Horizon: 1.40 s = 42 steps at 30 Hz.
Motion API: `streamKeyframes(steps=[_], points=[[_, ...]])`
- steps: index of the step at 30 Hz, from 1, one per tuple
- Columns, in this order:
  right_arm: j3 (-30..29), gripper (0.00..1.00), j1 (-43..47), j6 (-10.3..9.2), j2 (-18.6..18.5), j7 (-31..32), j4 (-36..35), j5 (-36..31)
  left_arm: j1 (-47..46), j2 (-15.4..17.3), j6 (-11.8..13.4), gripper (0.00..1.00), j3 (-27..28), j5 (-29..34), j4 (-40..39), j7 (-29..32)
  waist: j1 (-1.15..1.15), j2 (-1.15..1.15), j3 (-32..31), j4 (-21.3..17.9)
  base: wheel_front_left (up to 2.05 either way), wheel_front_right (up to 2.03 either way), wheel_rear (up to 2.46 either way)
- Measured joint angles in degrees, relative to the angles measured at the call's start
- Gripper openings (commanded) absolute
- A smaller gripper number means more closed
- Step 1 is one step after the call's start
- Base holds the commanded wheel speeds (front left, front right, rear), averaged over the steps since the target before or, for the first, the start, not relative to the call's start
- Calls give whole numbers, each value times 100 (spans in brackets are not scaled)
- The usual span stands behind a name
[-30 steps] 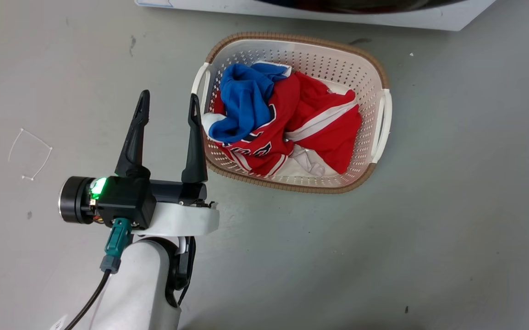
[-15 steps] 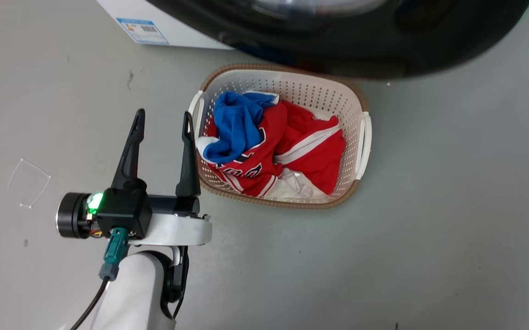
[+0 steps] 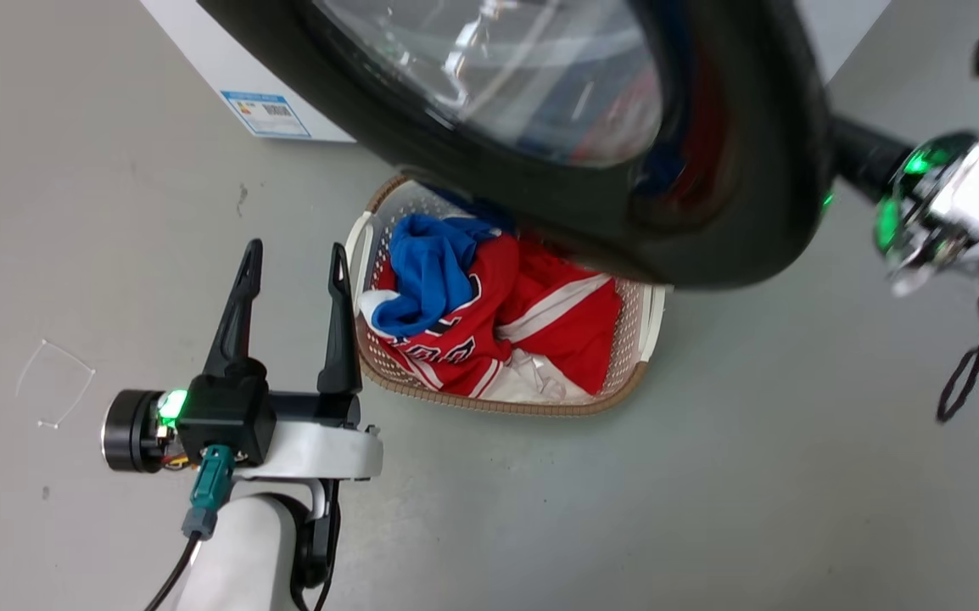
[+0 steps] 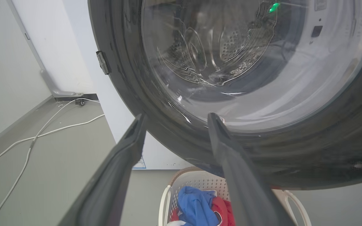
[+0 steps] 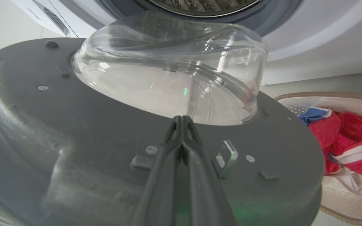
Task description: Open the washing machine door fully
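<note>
Here the closed right hand (image 5: 182,120) lies against the washing machine door (image 5: 58,131).

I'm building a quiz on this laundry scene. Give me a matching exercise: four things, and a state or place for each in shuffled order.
1 washing machine door
2 left gripper
3 right gripper
4 laundry basket

A open, empty
B on the floor, holding clothes
C open, over the basket
D shut, at the door's inner face

Pairs: 1-C, 2-A, 3-D, 4-B
</note>
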Motion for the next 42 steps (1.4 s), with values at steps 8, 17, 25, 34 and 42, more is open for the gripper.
streamKeyframes(steps=[8, 17, 25, 34, 42], points=[[269, 0, 840, -1, 230, 121, -489, 100, 249, 0, -45, 100, 35, 52, 66, 0, 0, 0, -380, -5, 0, 0, 0], [665, 0, 1538, -1, 520, 304, -976, 243, 536, 0, -45, 100, 40, 57, 126, 0, 0, 0, -828, 13, 0, 0, 0], [1116, 0, 1988, 0, 820, 437, -1228, 271, 677, 0, -41, 100, 9, 55, 155, 0, -1, 0, -1117, 93, 0, 0, 0], [1373, 0, 2483, 0, 981, 475, -1359, 330, 885, 1, -40, 100, 5, 52, 194, 0, 0, 0, -1376, 190, 0, 0, 0], [1341, 0, 2924, 0, 1096, 272, -1463, 401, 1113, -1, -35, 100, 29, 53, 243, 0, -1, 0, -1650, 181, 0, 0, 0]])
